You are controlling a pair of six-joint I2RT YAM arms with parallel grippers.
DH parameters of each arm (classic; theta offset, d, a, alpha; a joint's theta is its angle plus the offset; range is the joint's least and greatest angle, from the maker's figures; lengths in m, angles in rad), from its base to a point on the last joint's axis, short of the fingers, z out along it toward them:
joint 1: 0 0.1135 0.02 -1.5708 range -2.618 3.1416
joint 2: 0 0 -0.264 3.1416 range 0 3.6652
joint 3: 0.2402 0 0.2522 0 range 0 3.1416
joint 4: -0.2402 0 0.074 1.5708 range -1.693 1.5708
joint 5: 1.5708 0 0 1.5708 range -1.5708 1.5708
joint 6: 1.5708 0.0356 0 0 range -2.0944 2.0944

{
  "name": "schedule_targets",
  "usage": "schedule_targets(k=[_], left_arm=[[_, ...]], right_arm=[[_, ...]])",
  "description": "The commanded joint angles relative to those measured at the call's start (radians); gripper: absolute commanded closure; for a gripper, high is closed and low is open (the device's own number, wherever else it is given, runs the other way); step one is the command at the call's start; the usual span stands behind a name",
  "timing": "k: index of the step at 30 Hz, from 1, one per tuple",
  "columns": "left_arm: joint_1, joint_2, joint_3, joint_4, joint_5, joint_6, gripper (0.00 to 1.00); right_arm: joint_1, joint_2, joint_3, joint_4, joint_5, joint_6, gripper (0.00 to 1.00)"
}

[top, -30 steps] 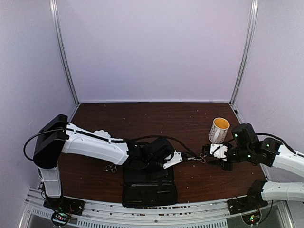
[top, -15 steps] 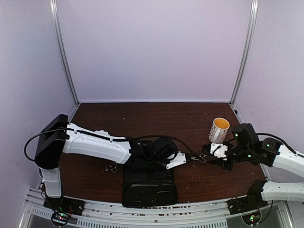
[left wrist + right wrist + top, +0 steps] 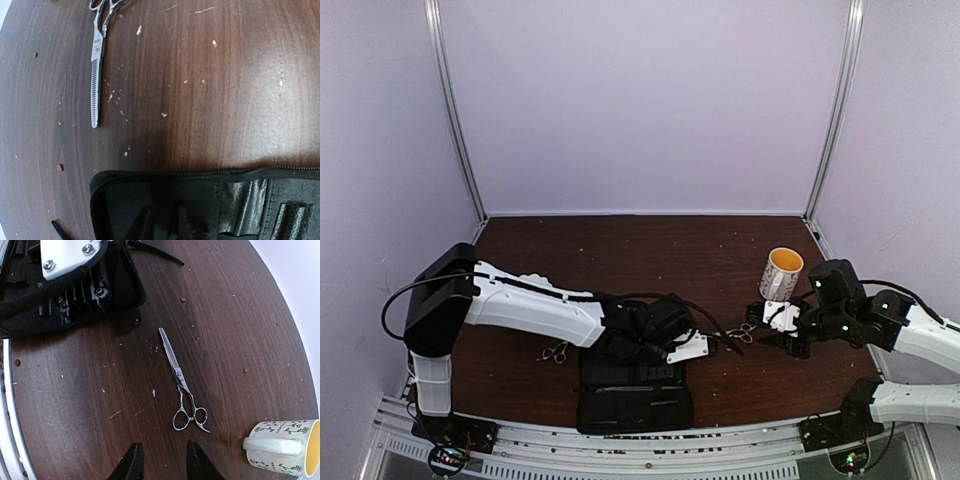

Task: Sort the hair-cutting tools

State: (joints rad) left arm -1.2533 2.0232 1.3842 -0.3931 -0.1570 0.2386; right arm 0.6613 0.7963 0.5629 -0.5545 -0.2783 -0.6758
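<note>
One pair of thin silver scissors [image 3: 180, 380] with a toothed blade lies on the brown table between the two arms, also in the left wrist view [image 3: 97, 65] and the top view [image 3: 745, 333]. My right gripper [image 3: 162, 460] hovers open just short of its ring handles. A second pair of scissors [image 3: 555, 353] lies left of the black zip case [image 3: 635, 395]. My left gripper [image 3: 163, 222] hangs over the open case's corner [image 3: 200, 200], its dark fingers [image 3: 144, 222] a narrow gap apart with nothing visible between them. A short narrow black piece [image 3: 155, 252] lies beside the case.
A white mug with a yellow inside [image 3: 782, 272] stands upright at the right, close to my right gripper and its handle [image 3: 272, 445] toward it. Crumbs dot the table. The metal rail of the arm bases [image 3: 620, 440] runs along the near edge.
My left gripper has come down a little and its fingers have come closer together. The right arm and both pairs of scissors have stayed put.
</note>
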Motion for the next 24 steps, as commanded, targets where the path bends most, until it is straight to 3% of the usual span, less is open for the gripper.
schedule_targets(k=[1,11,24], left_arm=[[-0.005,0.007,0.018,-0.017,-0.041,0.016,0.84],[-0.003,-0.046,-0.034,-0.016,-0.155,0.021,0.92],[0.019,-0.097,-0.083,0.005,-0.162,-0.088,0.94]], right_arm=[[-0.004,-0.01,-0.009,0.019,0.021,0.013,0.7],[-0.006,-0.013,-0.012,0.02,0.025,0.012,0.7],[-0.008,-0.007,-0.012,0.018,0.025,0.012,0.7]])
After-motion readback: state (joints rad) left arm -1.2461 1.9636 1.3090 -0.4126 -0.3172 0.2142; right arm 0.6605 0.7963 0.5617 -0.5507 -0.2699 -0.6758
